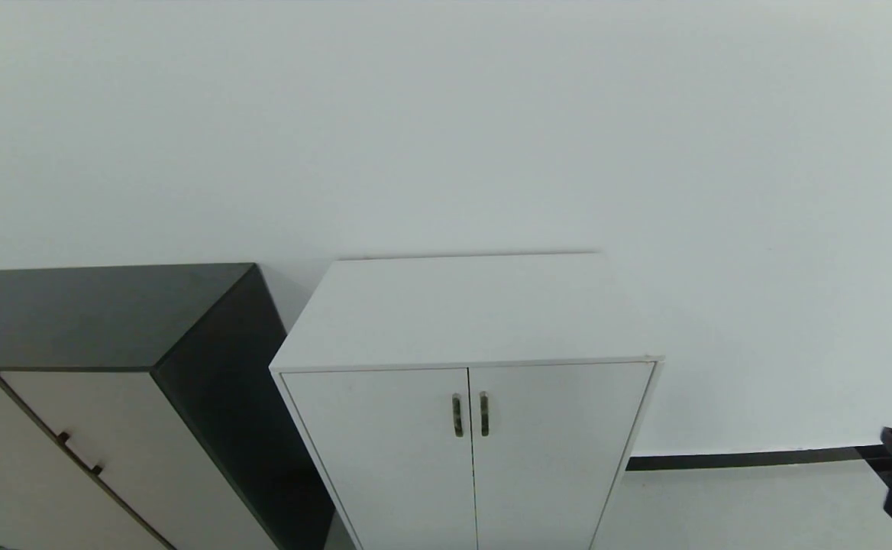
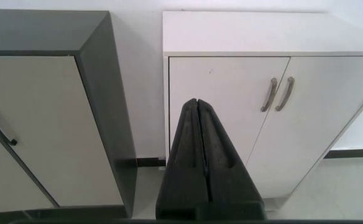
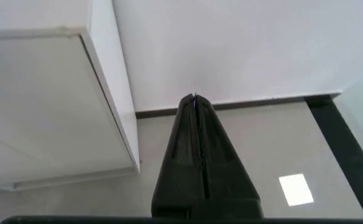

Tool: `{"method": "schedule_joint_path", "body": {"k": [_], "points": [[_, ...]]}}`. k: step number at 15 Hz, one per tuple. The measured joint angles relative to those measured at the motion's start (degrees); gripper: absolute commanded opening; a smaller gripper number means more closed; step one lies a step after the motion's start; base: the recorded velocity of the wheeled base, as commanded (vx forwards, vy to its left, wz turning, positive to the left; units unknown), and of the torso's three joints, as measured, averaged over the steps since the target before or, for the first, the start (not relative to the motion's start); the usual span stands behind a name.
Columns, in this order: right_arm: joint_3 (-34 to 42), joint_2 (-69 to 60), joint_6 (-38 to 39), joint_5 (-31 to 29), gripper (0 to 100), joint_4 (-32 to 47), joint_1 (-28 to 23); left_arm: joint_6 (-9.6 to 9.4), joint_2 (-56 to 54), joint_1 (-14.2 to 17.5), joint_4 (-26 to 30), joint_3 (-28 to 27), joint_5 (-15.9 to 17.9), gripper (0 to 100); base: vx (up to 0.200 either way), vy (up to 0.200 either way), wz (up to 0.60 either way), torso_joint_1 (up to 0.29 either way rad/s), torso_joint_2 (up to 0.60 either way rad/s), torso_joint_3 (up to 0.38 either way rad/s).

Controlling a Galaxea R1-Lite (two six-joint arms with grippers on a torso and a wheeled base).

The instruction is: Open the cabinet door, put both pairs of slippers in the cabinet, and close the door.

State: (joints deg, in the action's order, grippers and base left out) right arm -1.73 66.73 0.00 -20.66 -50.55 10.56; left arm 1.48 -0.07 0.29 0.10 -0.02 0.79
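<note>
Cabinet (image 1: 461, 313), white, stands at 6 o'clock in your head view, both doors shut. Your left gripper (image 2: 197, 102): fingers pressed together, empty, facing the left door (image 2: 231, 93), clear of it. Your right gripper (image 3: 195, 99): closed too, empty, beside the cabinet's right wall (image 3: 116, 93). Handles (image 1: 457, 415) flank the door seam. Dark cabinet (image 1: 217, 382) at the white one's 9 o'clock.

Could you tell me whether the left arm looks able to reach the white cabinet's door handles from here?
Probably yes: nothing stands between the left pincer and the handles, though the pincer is shut and must open first.
</note>
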Motion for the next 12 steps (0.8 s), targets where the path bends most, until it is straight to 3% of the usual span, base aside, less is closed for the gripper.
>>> {"method": "schedule_joint_path", "body": {"k": [6, 8, 11, 12], "points": [[-3.97, -40.08, 0.73, 3.01, 0, 45.56, -6.57, 0.0, 0.0, 0.04, -0.02, 0.0, -0.01, 0, 0.0, 0.0, 0.0, 0.0, 0.0, 0.0], [-4.3, -50.01, 1.5, 3.23, 0, 53.42, -7.56, 0.0, 0.0, 0.04, -0.02, 0.0, 0.0, 0, 0.0, 0.0, 0.0, 0.0, 0.0, 0.0], [-2.21, -58.38, 1.99, 4.66, 0, 55.24, -8.11, -0.06, 0.0, 0.04, 0.01, -0.02, -0.01, 0, 0.0, 0.0, 0.0, 0.0, 0.0, 0.0], [-1.95, -59.87, 1.96, 8.33, 0, 55.06, -7.95, -0.17, 0.0, 0.04, 0.0, -0.02, 0.0, 0, 0.0, 0.0, 0.0, 0.0, 0.0, 0.0]]}}
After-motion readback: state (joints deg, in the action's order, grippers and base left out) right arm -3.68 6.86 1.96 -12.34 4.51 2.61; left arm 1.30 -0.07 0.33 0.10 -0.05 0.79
